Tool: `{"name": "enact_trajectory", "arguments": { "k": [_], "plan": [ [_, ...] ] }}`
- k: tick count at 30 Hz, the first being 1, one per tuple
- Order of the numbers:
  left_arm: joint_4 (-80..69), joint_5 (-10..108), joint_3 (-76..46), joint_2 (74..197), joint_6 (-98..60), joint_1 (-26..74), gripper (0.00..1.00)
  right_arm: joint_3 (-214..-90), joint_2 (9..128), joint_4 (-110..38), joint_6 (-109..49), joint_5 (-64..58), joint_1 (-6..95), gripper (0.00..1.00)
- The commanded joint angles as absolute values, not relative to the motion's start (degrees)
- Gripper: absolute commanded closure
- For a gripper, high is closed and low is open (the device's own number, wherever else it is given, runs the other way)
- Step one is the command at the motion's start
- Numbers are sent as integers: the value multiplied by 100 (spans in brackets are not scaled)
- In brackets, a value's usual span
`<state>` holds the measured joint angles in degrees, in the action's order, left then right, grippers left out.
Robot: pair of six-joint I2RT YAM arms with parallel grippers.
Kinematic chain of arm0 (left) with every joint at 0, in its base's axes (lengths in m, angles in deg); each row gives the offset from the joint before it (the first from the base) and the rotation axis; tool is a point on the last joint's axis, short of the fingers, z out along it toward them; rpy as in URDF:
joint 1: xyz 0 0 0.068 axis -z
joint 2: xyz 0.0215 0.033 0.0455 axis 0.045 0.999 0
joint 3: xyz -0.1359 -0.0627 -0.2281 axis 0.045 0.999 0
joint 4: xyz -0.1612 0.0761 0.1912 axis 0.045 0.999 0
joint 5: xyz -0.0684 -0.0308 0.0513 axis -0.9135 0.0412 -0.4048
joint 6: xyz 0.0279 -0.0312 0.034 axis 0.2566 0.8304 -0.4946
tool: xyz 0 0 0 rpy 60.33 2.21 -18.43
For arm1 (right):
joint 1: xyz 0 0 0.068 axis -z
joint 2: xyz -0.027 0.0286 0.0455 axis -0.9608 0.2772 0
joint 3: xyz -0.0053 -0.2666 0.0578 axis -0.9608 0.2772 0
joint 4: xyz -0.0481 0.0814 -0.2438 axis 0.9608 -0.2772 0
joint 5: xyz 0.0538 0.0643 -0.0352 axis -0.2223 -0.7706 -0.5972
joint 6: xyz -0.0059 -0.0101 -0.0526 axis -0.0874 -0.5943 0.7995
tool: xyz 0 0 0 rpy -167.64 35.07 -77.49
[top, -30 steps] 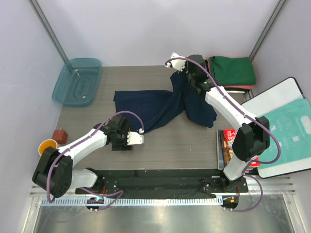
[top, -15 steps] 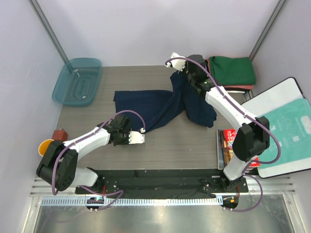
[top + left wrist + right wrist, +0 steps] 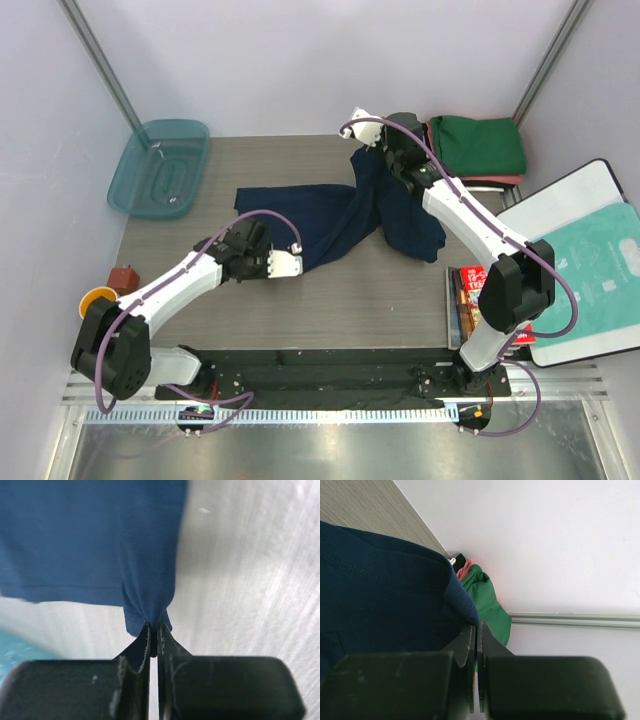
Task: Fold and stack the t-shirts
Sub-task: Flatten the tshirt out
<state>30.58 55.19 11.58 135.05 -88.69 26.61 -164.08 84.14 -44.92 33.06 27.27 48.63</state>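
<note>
free: near-centre table [image 3: 380,300] | blocked: navy t-shirt [image 3: 320,215] mid; teal bin [image 3: 160,170] far-left; folded t-shirts [image 3: 478,148] far-right

Right fingers [image 3: 468,650] at bottom centre, black, pressed together with only thin slit between them. Hemmed edge of navy t-shirt [image 3: 380,580] pinched at their tips. Navy cloth fills left half of view, draped in soft folds, stitched seam running across it. Beyond fold, green t-shirt [image 3: 490,605] bunched, touching navy cloth. Sliver of salmon-red t-shirt [image 3: 464,569] just beside green one. Grey wood-grain counter [image 3: 365,510] in upper left corner. White wall [image 3: 545,540] behind, grey rail [image 3: 575,621] running along it.
</note>
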Motion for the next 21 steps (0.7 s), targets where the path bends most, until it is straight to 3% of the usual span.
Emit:
{"name": "enact_trajectory", "arguments": {
  "k": [1, 15, 21],
  "plan": [
    [3332, 5409, 499, 13350, -8786, 2678, 100, -16620, 8280, -4168, 3258, 2792, 4886, 99],
    [3736, 5365, -1276, 13947, -9410, 1544, 100, -16805, 8236, -4036, 3486, 2880, 5044, 99],
    [5896, 4479, -1980, 14290, -9761, 1298, 100, -16665, 8095, -4028, 3521, 2863, 5079, 99]
  ]
}}
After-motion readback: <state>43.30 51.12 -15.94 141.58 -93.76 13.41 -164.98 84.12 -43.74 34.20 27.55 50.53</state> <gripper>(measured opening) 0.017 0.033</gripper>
